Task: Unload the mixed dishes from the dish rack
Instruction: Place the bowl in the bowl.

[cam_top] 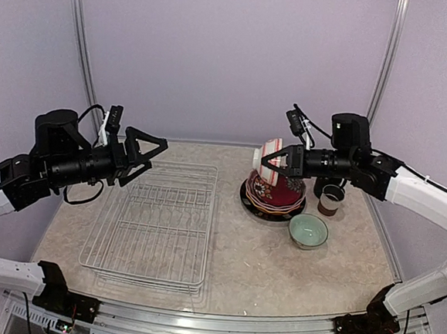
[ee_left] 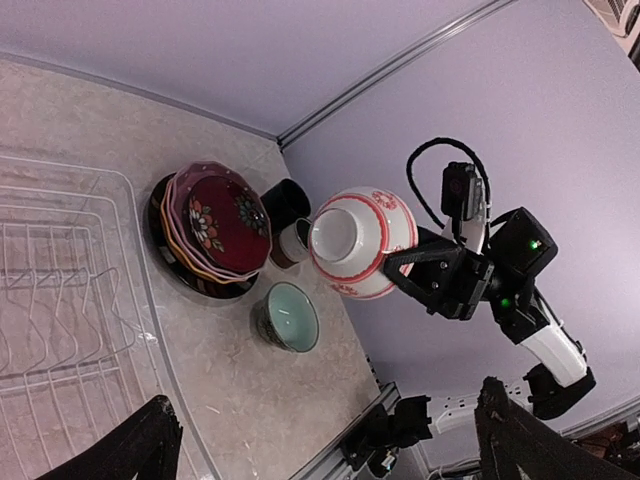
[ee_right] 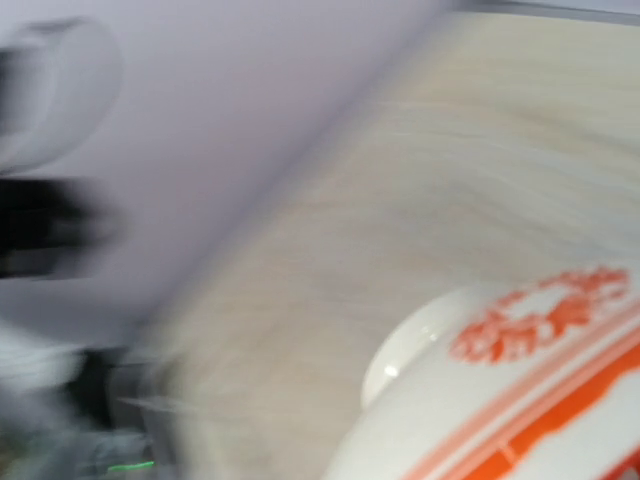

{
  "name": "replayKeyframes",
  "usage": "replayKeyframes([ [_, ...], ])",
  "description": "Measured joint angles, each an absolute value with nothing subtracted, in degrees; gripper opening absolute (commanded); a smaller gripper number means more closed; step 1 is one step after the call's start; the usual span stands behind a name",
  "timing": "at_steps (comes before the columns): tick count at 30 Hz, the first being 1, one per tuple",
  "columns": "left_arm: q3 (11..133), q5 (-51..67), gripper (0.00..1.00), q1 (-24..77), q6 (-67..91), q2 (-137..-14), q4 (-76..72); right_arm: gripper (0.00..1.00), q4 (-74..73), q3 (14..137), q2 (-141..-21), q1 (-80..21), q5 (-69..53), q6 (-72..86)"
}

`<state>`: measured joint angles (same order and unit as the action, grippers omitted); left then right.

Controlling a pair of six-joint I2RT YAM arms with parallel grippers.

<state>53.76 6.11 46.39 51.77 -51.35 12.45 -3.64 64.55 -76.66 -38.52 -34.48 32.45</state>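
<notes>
My right gripper is shut on the rim of the red-patterned white bowl, which it holds tilted in the air over a stack of plates topped by the dark red floral bowl. The left wrist view shows that white bowl bottom-on in the right gripper, above the stack. In the blurred right wrist view the bowl shows. My left gripper hangs open, holding nothing, above the far end of the white wire dish rack; its fingertips frame the bottom of its wrist view.
A teal bowl stands in front of the stack. A brown-white cup and a dark cup stand to the stack's right. The rack fills the table's left half.
</notes>
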Motion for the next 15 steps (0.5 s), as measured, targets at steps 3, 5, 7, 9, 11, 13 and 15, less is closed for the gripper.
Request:
replayKeyframes([
  [3, 56.16, 5.08, 0.99, 46.28, 50.52, -52.90, 17.06, 0.00, -17.96, 64.99, -74.02, -36.64, -21.23, 25.67],
  [5, 56.51, 4.80, 0.99, 46.26, 49.93, -53.80, 19.07, 0.00, -25.41, 64.99, -73.56, -36.73, -15.18, 23.03],
  [7, 56.51, 4.45, 0.99, 46.24, 49.52, -54.65, 20.62, 0.00, -32.34, 64.88, -73.67, -36.75, -9.63, 21.06],
  [9, 56.51, 4.21, 0.99, 46.22, 49.23, -55.51, 21.98, 0.00, -37.26, 64.51, -73.69, -36.75, -5.48, 19.94],
  [11, 56.53, 4.01, 0.99, 46.19, 49.08, -56.25, 23.00, 0.00, -40.71, 64.12, -73.73, -36.73, -2.28, 19.22],
  [13, 56.64, 3.99, 0.99, 46.19, 48.97, -56.82, 23.64, 0.00, -43.05, 63.61, -74.02, -36.75, 0.27, 18.87],
  [15, 56.66, 3.95, 0.99, 46.19, 48.95, -57.17, 24.25, 0.00, -44.31, 62.78, -74.65, -36.75, 1.93, 18.68],
])
